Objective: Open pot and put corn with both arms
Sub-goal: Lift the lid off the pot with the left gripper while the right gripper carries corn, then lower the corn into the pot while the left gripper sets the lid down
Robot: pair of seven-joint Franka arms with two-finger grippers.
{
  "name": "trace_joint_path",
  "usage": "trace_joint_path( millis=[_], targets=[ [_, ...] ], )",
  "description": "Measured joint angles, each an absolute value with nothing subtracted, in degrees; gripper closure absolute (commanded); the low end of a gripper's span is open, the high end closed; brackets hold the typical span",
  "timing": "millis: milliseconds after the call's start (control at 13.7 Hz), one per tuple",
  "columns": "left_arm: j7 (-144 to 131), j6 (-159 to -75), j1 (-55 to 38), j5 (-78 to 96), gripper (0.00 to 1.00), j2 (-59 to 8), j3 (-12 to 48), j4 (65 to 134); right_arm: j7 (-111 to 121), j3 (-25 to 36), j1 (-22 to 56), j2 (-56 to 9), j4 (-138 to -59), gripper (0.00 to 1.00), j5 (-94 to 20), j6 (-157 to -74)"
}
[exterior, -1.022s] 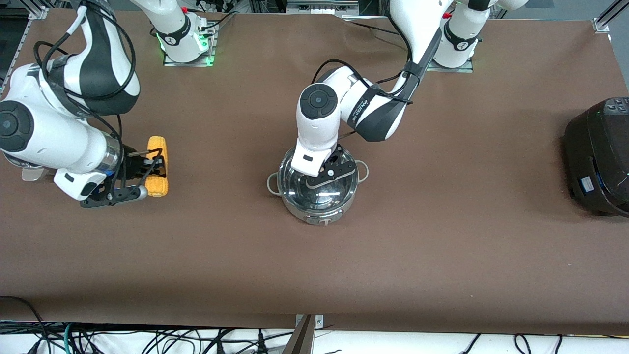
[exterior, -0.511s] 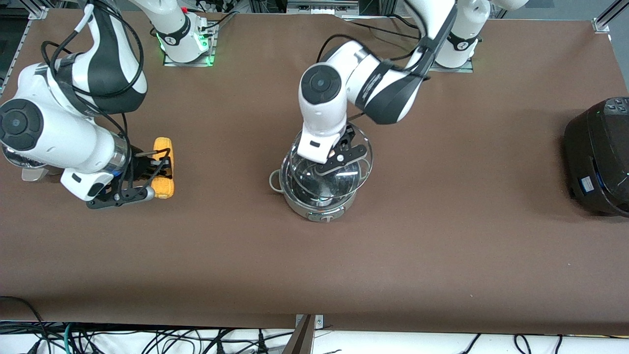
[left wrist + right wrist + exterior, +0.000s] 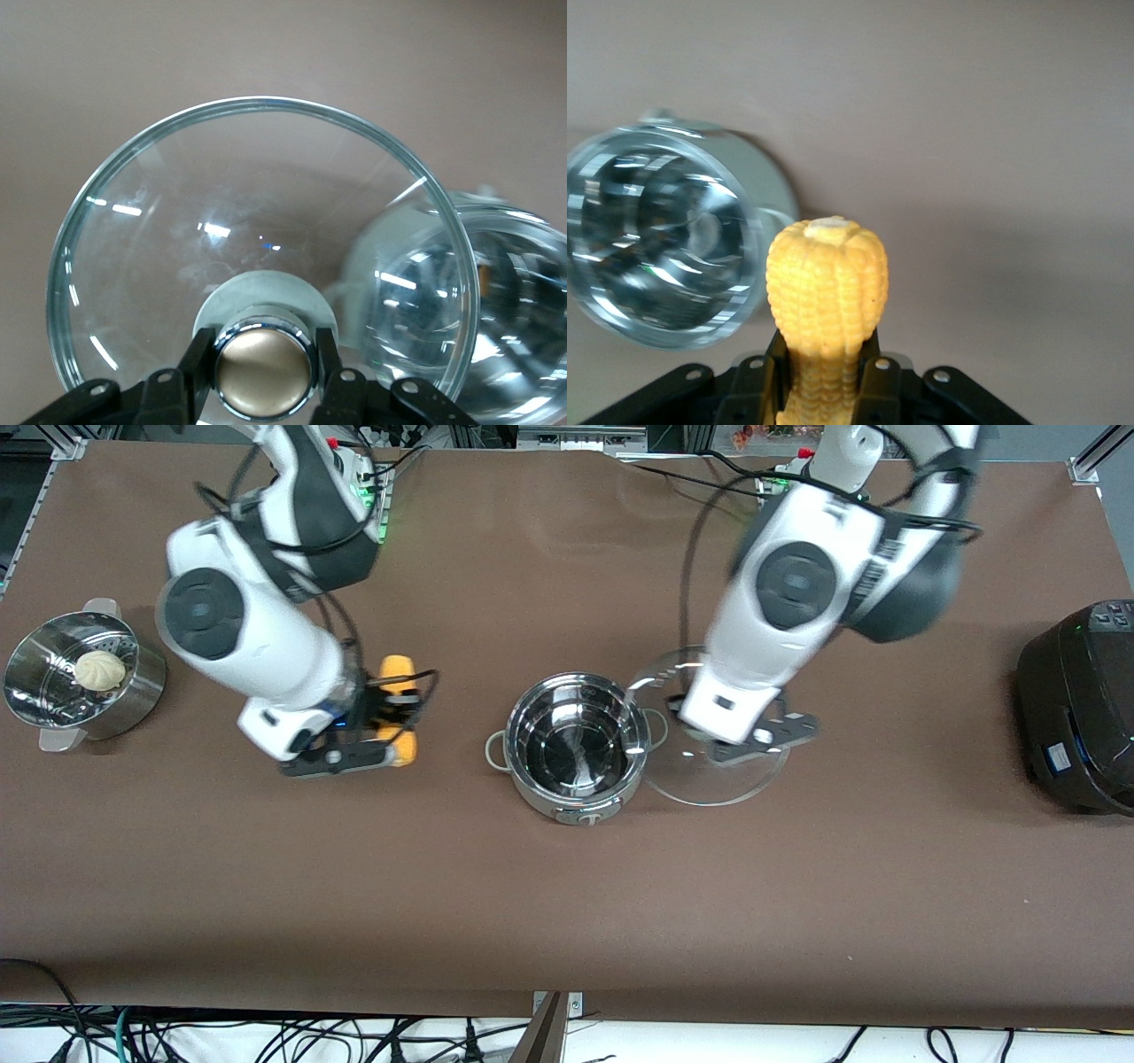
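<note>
The steel pot (image 3: 576, 746) stands open in the middle of the table; it also shows in the right wrist view (image 3: 656, 257) and the left wrist view (image 3: 505, 310). My left gripper (image 3: 740, 731) is shut on the tan knob (image 3: 264, 372) of the glass lid (image 3: 709, 779), holding it in the air beside the pot toward the left arm's end. My right gripper (image 3: 390, 722) is shut on the yellow corn cob (image 3: 397, 673), held in the air beside the pot toward the right arm's end. The cob (image 3: 826, 292) sticks out past the jaws.
A perforated steel steamer basket (image 3: 133, 691) with a white bun (image 3: 99, 669) stands at the right arm's end of the table. A large black rice cooker (image 3: 1076, 704) stands at the left arm's end.
My left gripper lifted the lid off the pot and carried it toward the left arm's end. My right gripper lifted the corn and moved it toward the pot, uncovering the steamer basket.
</note>
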State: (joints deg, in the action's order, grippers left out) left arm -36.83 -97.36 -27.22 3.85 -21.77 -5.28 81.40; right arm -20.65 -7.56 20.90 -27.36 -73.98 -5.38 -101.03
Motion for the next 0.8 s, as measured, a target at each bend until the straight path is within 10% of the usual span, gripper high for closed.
trace_joint_path(
  millis=[803],
  targets=[
    [-5.13, -127.20, -7.68, 3.52, 1.00, -8.99, -5.28, 123.04, -31.22, -8.94, 31.22, -43.28, -68.09, 1.00, -4.75, -118.23]
  ],
)
